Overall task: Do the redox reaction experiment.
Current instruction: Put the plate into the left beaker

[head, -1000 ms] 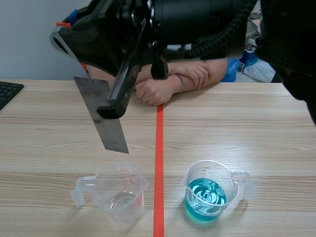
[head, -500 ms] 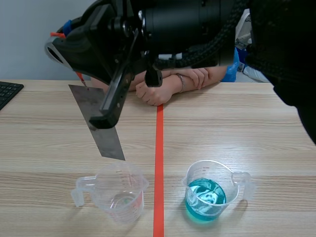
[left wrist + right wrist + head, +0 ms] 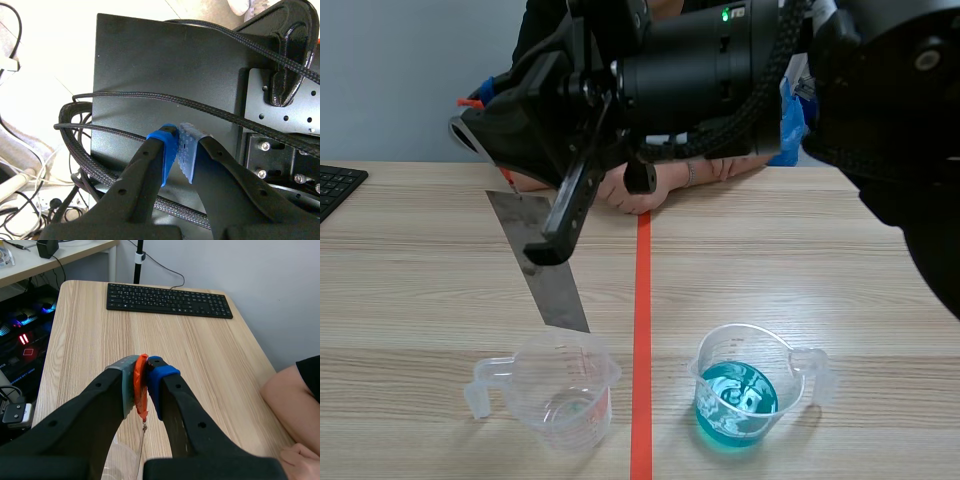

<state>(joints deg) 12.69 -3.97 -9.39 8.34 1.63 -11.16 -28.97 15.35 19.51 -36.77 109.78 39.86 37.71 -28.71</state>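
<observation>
My right gripper (image 3: 546, 242) reaches in from the right above the table, shut on a grey metal sheet (image 3: 545, 285). The sheet hangs tilted, its lower corner just above the rim of a clear measuring cup (image 3: 560, 385) left of the red tape line. A second cup (image 3: 745, 385) right of the line holds swirling blue liquid. In the right wrist view the gripper (image 3: 141, 386) pinches the sheet's orange tab (image 3: 140, 390); the sheet shows edge-on below it. My left gripper (image 3: 178, 150) is shut on nothing, pads together, facing a black panel (image 3: 150, 60) and cables.
A person's folded arms (image 3: 655, 185) rest on the far side of the table. A black keyboard (image 3: 335, 185) lies at the far left edge, also ahead of the right gripper as the keyboard (image 3: 167, 300). Bare wood lies around both cups.
The right arm has come lower and slightly to the right with the metal sheet, bringing its lower corner down to the clear cup's rim. Both cups stay put.
</observation>
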